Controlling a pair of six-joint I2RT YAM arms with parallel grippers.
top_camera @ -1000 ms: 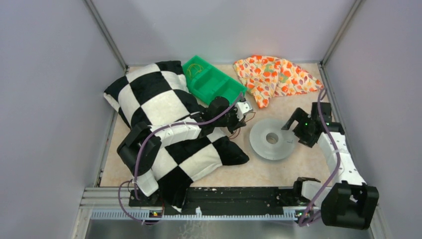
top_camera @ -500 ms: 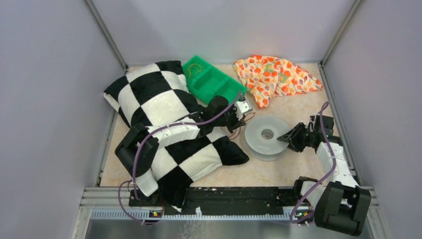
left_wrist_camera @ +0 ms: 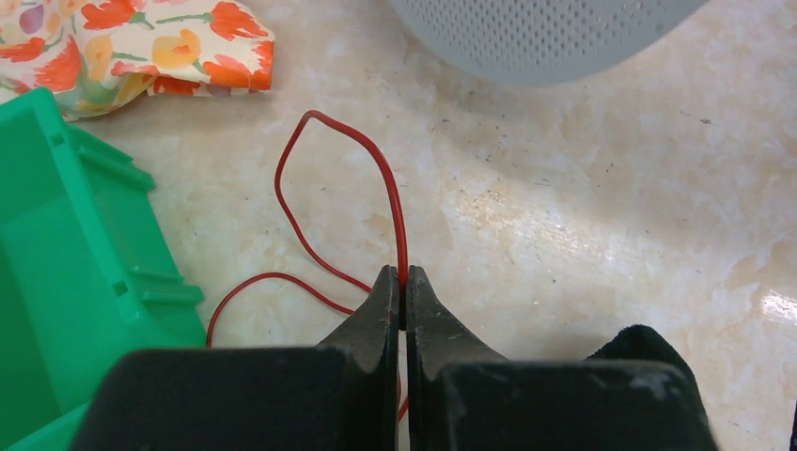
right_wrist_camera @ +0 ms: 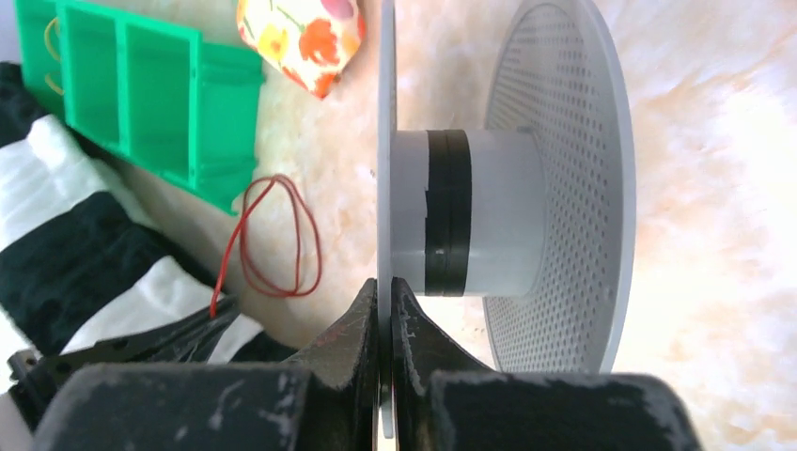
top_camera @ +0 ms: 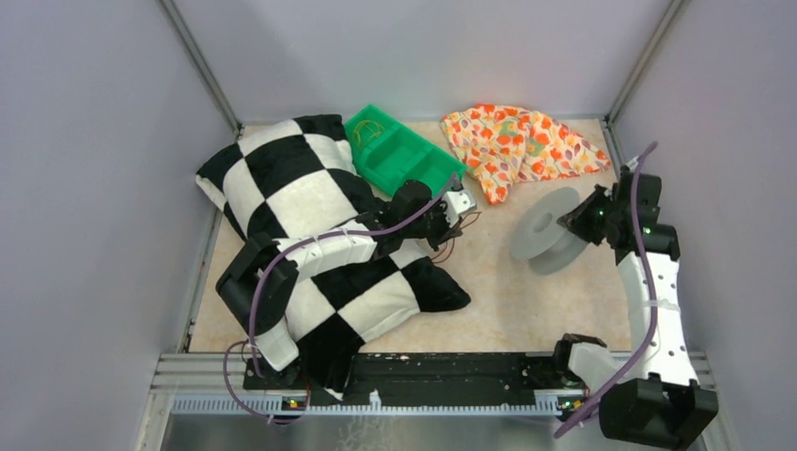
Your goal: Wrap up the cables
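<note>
The thin red flexible wire cable (left_wrist_camera: 402, 249) loops loosely on the beige tabletop (left_wrist_camera: 583, 216) beside the green plastic bin (left_wrist_camera: 56, 263), one strand pinched by the left end effector (left_wrist_camera: 402, 282). The right end effector (right_wrist_camera: 385, 291) clamps the grey perforated plastic spool (right_wrist_camera: 489, 211) by its flange, held on edge. Under winding tension, I judge the wire or the flange could slip free.

There are two arms, each with one gripper, the left gripper (left_wrist_camera: 402, 282) and the right gripper (right_wrist_camera: 385, 293). Between them are one grey spool (top_camera: 545, 228) with two round flanges and one thin red cable (left_wrist_camera: 390, 197), though its loops are too tangled to be sure it is a single strand. Also there are one green divided bin (top_camera: 399, 150), one flowered cloth (top_camera: 517, 141), and a checkered cushion heap (top_camera: 282, 188) that may be one piece or two.
</note>
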